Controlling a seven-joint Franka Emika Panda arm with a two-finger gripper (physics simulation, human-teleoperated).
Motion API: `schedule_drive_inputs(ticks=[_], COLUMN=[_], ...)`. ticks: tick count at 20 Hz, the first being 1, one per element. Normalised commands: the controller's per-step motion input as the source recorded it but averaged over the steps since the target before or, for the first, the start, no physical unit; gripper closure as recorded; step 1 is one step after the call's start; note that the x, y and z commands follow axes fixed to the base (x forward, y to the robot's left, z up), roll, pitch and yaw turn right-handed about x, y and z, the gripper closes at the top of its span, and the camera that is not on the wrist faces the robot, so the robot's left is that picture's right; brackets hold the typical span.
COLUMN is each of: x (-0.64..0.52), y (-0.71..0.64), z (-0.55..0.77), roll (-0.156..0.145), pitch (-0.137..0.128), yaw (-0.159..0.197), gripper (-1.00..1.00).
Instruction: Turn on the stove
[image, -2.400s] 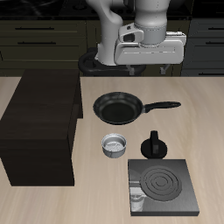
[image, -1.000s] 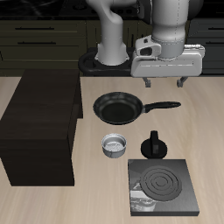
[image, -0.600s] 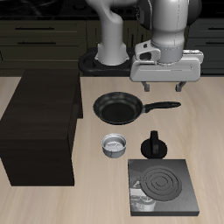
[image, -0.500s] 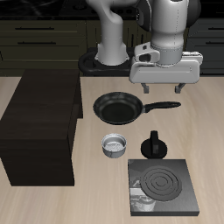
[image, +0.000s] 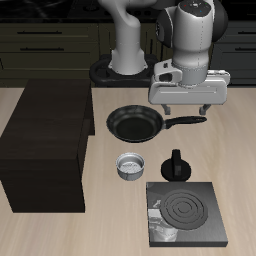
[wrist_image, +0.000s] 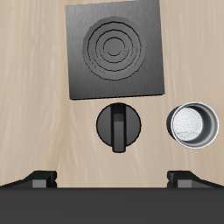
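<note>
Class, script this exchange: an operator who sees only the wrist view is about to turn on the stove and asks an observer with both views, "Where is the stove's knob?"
Observer: The stove has a round black knob beside the burner plate, near the middle of your view.
Operator: Is the gripper over it?
Observer: No. The gripper hangs open well above the table, farther back, near the frying pan.
Operator: Anything I cannot see?
Observer: A large dark-brown box stands beside the pan.
</note>
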Motion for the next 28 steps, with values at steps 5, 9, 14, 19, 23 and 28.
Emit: schedule_drive_inputs(ticks=[5,9,14,19,23,28], x=[-0.07,0.06,-0.02,-0.01,-0.12,0.0], y=[0.02,-0.06,0.01,0.0,0.02,-0.05], z=[-0.11,-0.2,-0.2,-0.3,-0.32,-0.2], roll=[-0.003,-0.014,0.001,-0.003,0.025,-0.01], pitch=[-0.05,-0.001,-0.007,0.043,-0.004,-0.008], yaw=[0.022,-0.033,-0.007,-0.042,0.007,-0.012], gripper=[-1.0,-1.0,-1.0,-1.0,-1.0,-1.0])
